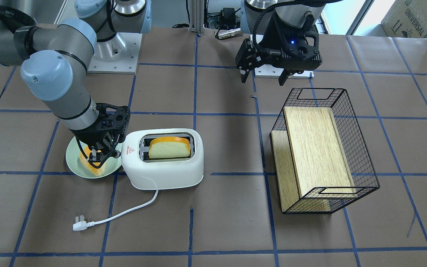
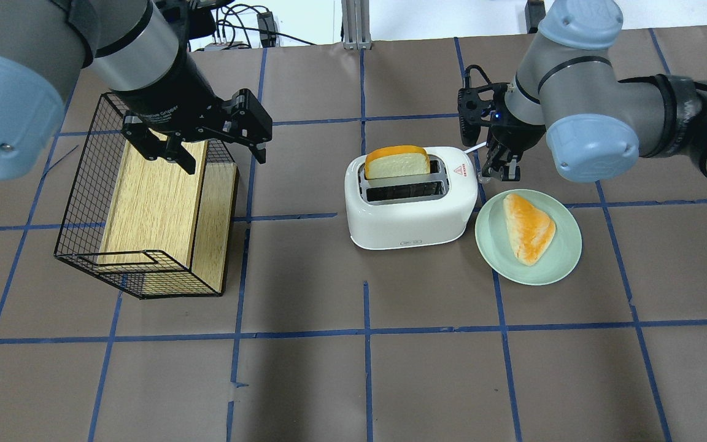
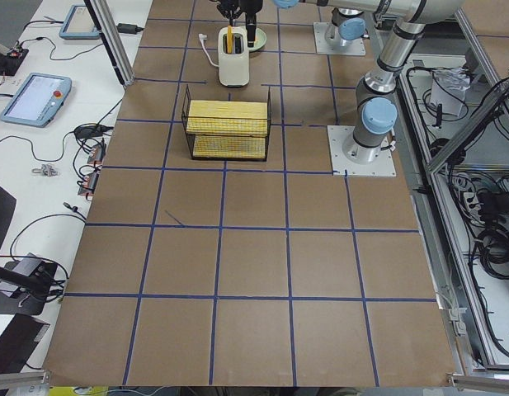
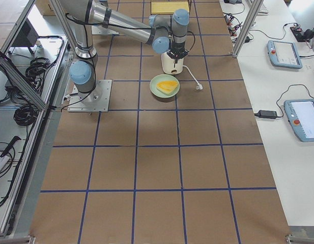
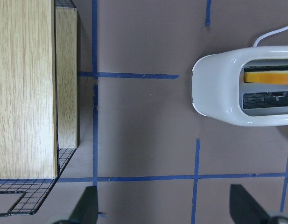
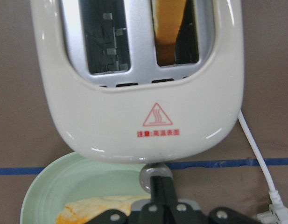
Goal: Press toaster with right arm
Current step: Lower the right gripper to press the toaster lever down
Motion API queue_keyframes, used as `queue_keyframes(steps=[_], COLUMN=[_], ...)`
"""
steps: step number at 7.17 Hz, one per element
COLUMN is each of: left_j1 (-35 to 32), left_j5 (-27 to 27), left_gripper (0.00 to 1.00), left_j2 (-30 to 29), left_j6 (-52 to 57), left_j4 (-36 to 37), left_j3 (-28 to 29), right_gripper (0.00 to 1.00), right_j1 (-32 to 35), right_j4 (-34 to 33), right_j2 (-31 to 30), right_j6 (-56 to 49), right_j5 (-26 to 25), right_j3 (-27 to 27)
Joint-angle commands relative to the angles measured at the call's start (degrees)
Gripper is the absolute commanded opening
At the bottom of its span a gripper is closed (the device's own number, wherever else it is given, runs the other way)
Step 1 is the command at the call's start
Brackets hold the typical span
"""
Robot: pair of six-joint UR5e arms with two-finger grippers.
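The desk (image 2: 353, 368) carries three groups of things. On the robot's left is a black wire basket (image 2: 83, 202) with a wooden box (image 2: 151, 202) inside. The left pincer (image 2: 226, 162) hangs beside it with its fingers spread wide and empty, probably parked there to leave the middle free.

The white toaster (image 2: 412, 205) stands near the centre. Its end with the warning triangle faces the robot's right, so the right arm (image 2: 587, 116) can reach it without crossing over. A pale green plate (image 2: 562, 258) sits just beside that end, holding a spare piece of bread (image 2: 528, 227).

A bread slice (image 2: 397, 162) stands proud of the far slot, which suggests the press is not yet done.

The right pincer (image 6: 159, 183) is clenched on nothing. It points down at the small grey knob (image 6: 146, 179) below the triangle; closed fingers make a stiffer tip for pushing.
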Motion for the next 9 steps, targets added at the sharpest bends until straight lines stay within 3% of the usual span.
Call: queue_keyframes(steps=[1, 4, 9], left_j1=[-0.04, -0.04, -0.04], left_j5=[0.02, 0.02, 0.02], left_gripper=[1.00, 1.00, 1.00], left_j2=[0.00, 0.00, 0.00], left_j6=[0.00, 0.00, 0.00], left_j4=[0.00, 0.00, 0.00], left_j3=[0.00, 0.00, 0.00], right_gripper=[0.08, 0.08, 0.08], right_j1=[-0.09, -0.09, -0.35], right_j4=[-4.54, -8.35, -8.10], right_j2=[1.86, 3.10, 2.24], right_j6=[-1.83, -1.84, -1.67], right_j5=[0.07, 0.07, 0.60], right_j3=[2.29, 3.53, 1.88])
